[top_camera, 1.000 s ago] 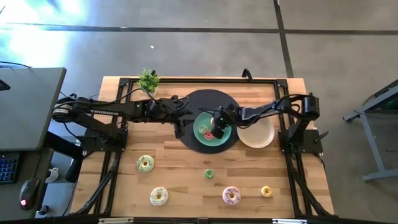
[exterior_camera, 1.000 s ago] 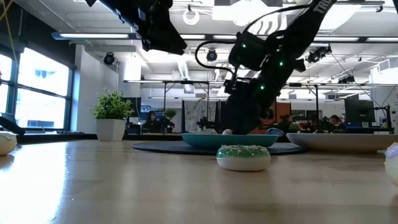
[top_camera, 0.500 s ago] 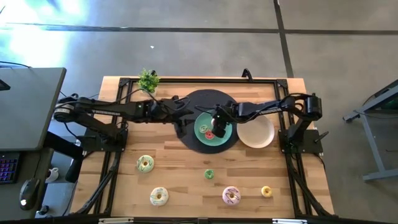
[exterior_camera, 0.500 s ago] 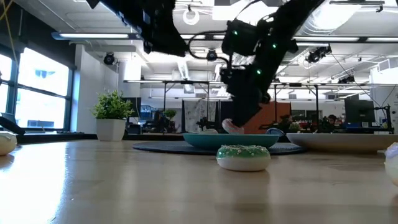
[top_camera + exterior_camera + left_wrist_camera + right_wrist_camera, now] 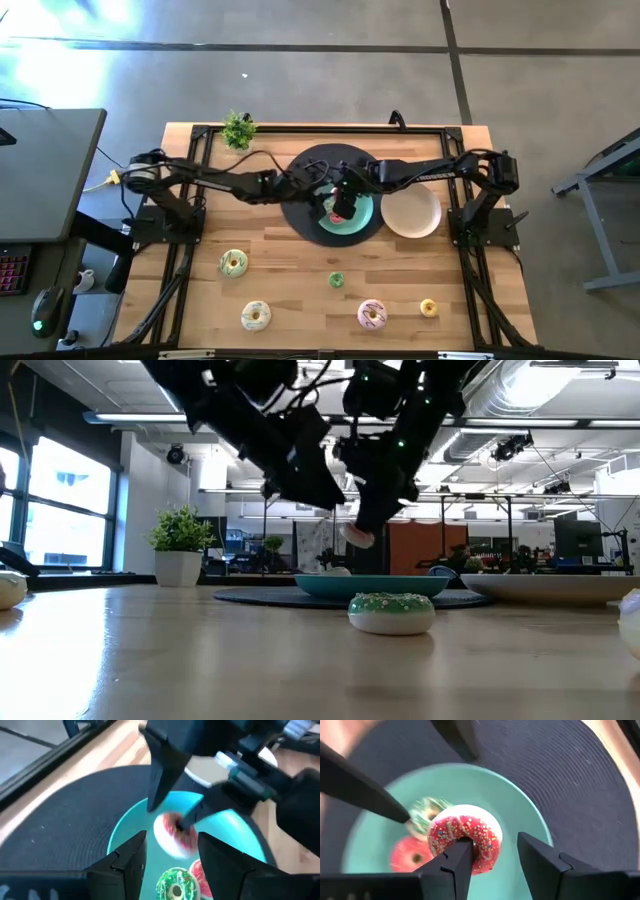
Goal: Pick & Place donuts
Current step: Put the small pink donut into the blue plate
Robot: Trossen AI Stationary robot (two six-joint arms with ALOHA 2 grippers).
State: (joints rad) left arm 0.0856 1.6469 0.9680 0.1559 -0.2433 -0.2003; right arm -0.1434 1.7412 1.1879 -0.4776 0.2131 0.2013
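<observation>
One red sprinkled donut [image 5: 465,840] tilted, hooked on right fingers [image 5: 456,862]

Red sprinkled donut [image 5: 465,840] tilted, above the teal plate [image 5: 520,815]. On the plate: green sprinkled donut [image 5: 175,882], plain red one [image 5: 410,856]. Five more on counter [image 5: 290,280]: two cream, green [image 5: 392,611], pink, yellow.

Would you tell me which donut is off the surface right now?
The red sprinkled donut, hanging on a finger of the right gripper above the teal plate; the others lie flat.
</observation>
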